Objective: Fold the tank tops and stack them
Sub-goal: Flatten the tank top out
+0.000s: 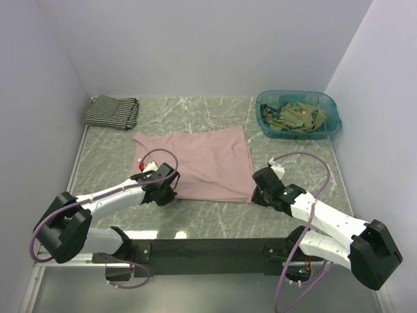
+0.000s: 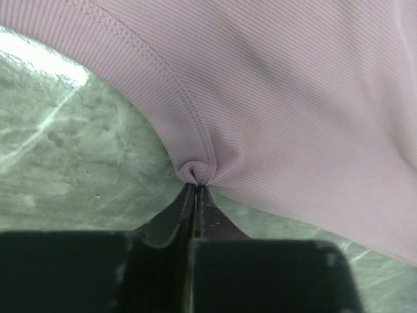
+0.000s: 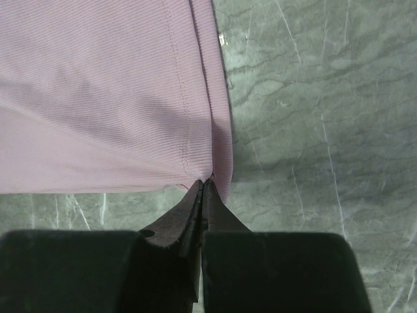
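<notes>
Left gripper (image 2: 195,188) of mine is pinched tight on the hem of the pink tank top (image 1: 202,163), at its 7 o'clock edge. My right gripper (image 3: 203,186) is clamped on its 5 o'clock corner. The pink top lies flat mid-table (image 1: 215,218), with bare table along its 6 o'clock edge. The striped tank top (image 1: 112,111) sits at 11 o'clock. The green tank tops (image 1: 296,117) fill the basin (image 1: 333,125) at 1 o'clock.

Bare table (image 1: 195,107) lies open at 12 o'clock, between the striped tank top (image 1: 112,111) at 10 o'clock and the teal basin (image 1: 293,135) at 2 o'clock; the pink tank top (image 1: 202,160) covers the centre; walls (image 1: 195,45) close three sides
</notes>
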Motion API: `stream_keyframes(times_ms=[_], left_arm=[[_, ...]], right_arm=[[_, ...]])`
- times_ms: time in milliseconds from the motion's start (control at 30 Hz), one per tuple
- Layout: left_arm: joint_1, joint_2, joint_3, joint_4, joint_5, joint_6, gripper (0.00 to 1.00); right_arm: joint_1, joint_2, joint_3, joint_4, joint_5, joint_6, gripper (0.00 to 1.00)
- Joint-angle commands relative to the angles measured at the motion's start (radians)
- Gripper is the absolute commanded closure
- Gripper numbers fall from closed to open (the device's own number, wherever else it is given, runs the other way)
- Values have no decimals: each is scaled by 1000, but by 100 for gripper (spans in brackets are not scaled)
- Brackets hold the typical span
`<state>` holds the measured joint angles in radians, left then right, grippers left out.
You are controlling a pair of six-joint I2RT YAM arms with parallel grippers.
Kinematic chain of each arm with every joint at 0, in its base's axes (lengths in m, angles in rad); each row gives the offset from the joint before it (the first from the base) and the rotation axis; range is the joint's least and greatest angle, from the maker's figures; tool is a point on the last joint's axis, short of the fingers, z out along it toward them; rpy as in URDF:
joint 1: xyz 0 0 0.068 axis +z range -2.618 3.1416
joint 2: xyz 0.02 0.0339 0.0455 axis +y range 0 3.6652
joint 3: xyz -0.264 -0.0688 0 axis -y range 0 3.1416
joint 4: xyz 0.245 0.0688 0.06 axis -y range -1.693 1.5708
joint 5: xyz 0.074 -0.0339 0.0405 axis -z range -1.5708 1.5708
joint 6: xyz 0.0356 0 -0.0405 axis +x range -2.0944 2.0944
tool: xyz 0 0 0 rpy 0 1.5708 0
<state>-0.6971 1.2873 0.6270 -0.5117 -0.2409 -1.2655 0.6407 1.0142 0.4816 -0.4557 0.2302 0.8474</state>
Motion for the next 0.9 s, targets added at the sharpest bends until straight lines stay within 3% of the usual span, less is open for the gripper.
stream_keyframes(times_ms=[0, 200, 400, 800, 833, 867], left_arm=[[1, 9, 27, -16, -41, 17, 99], [44, -11, 79, -152, -14, 120, 99], [91, -2, 20, -175, 166, 184, 99], [90, -83, -87, -295, 336, 201, 99], [88, -86, -82, -300, 359, 209, 98], [90, -83, -60, -307, 368, 210, 94]], right_arm=[[-4, -2, -6, 23, 15, -4, 100], [2, -31, -12, -1, -25, -5, 100], [82, -71, -43, -46, -63, 61, 100], [419, -183, -104, -147, -94, 352, 100], [424, -177, -97, -144, -91, 348, 96], [425, -169, -68, -143, -85, 338, 80]])
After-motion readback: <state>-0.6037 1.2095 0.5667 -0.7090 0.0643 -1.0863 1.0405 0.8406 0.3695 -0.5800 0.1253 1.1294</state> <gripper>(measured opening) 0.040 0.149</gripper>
